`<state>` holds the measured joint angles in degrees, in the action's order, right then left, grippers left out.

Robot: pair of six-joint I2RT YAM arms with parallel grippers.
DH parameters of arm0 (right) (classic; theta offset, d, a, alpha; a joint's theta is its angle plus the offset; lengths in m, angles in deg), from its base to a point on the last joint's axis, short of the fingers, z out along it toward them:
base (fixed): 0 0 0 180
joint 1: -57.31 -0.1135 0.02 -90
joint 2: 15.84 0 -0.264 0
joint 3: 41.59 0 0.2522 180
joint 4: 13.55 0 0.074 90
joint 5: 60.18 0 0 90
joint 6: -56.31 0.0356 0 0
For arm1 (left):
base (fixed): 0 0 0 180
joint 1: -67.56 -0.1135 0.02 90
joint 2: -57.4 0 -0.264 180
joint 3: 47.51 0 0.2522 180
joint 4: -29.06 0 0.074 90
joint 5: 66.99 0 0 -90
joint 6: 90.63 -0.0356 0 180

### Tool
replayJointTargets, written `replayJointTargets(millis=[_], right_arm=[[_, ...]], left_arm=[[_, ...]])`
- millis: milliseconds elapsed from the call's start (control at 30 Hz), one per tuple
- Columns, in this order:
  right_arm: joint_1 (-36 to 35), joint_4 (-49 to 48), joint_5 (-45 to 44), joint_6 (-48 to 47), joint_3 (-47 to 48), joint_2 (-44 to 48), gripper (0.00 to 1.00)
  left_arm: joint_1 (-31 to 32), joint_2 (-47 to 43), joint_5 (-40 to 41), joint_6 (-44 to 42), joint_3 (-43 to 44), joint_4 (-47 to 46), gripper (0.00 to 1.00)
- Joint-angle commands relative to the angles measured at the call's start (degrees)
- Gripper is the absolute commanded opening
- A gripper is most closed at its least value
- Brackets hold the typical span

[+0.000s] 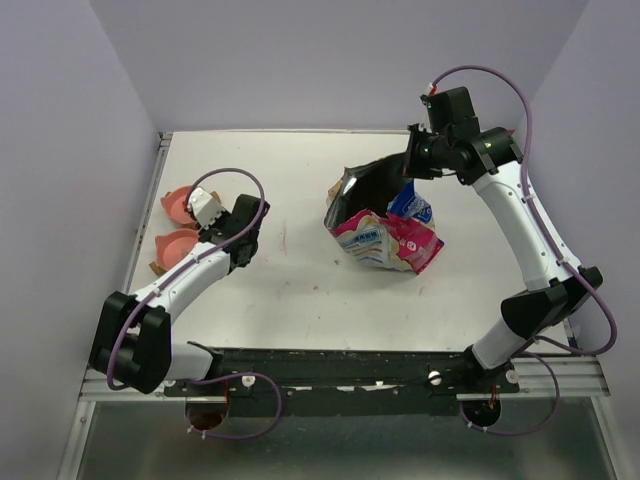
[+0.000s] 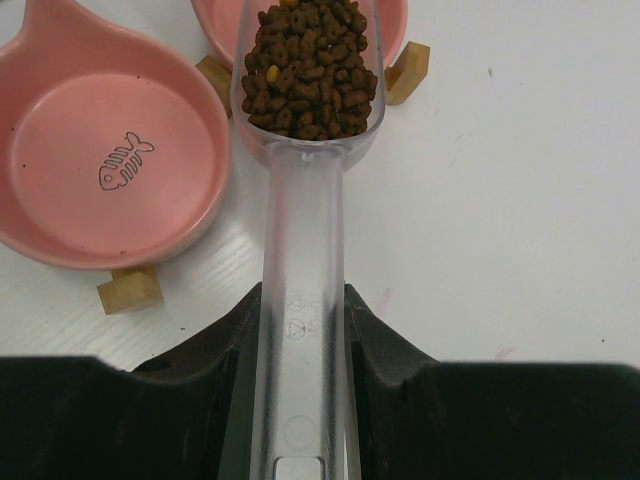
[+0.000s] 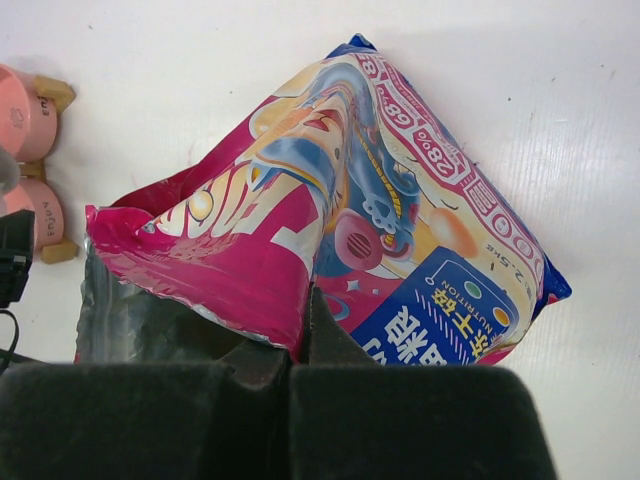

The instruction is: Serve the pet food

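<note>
Left gripper (image 2: 300, 322) clamps my clear scoop (image 2: 300, 240); the arm bends toward the table's (image 1: 300, 300) left edge, holding pet food (image 2: 308, 65) over a pink bowl (image 2: 398, 25). Right gripper (image 3: 300, 350), wrist folded back, pinches the bag (image 3: 350, 200) mid-table.

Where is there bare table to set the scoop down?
Bare table lies between the bowls and the bag, and in front of the bag up to the mounting rail. The left edge is crowded: bowls, and the scoop of pet food over one.
</note>
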<state>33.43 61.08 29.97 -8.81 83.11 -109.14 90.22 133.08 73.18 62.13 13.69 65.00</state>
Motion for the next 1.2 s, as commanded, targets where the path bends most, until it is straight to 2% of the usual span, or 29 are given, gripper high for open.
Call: replayJointTargets(millis=[0, 233, 400, 667, 1167], right_arm=[[0.4, -5.2, 2.7, 0.5, 3.4, 5.0, 0.0], [0.4, -5.0, 2.0, 0.5, 3.7, 4.8, 0.0], [0.5, -5.2, 1.9, 0.7, 3.2, 4.8, 0.0], [0.4, -6.1, 1.7, 1.2, 2.1, 5.4, 0.0], [0.4, -8.7, 3.5, 3.7, 3.2, 3.9, 0.0]], left_arm=[[-0.4, 0.9, 1.9, 4.6, 1.6, 3.7, 0.0], [-2.1, 3.7, -2.6, 7.5, 5.0, 8.7, 0.0], [-4.0, 4.3, -6.8, 5.4, 6.4, 8.6, 0.0], [-8.5, 5.2, -15.3, 4.2, 11.1, 14.3, 0.0], [-16.6, 12.3, -29.9, 1.8, 22.5, 24.1, 0.0]])
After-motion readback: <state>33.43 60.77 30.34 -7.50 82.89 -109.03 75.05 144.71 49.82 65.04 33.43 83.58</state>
